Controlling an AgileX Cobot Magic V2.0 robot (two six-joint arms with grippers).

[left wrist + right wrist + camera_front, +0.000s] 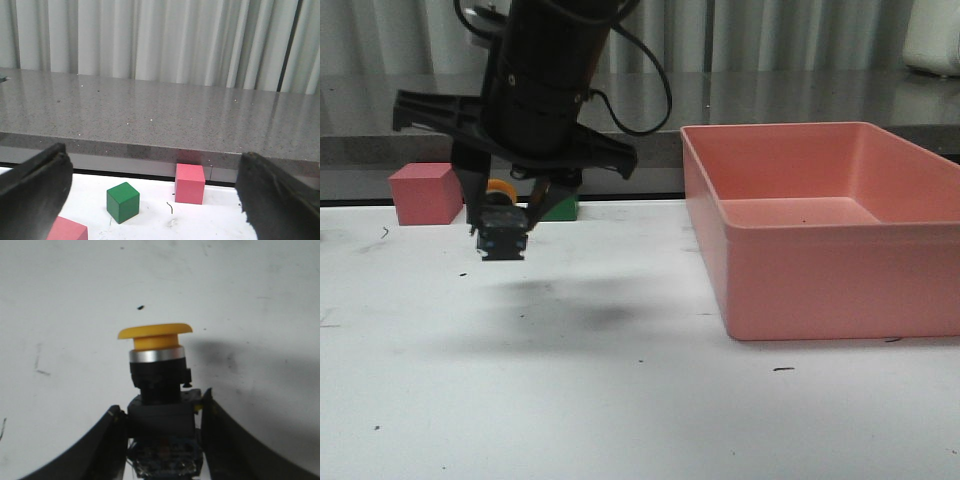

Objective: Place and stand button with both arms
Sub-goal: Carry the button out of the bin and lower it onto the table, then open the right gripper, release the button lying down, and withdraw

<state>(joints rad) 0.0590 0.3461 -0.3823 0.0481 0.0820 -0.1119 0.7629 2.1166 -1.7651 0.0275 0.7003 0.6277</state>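
The button [157, 370] has a yellow mushroom cap, a silver ring, a black body and a bluish block base. My right gripper [161, 406] is shut on its base, with the cap pointing away from the fingers. In the front view this gripper [502, 238] holds the button [500, 218] clear above the white table, left of centre, with a shadow beneath. My left gripper [154, 156] is open and empty, its fingers [35, 185] wide apart. It does not show in the front view.
A large pink bin [820, 285] stands at the right. A pink cube [424, 194] and a green cube [563, 208] sit at the table's back edge. The left wrist view shows the green cube [122, 201], a pink cube [190, 183] and another pink block [66, 230].
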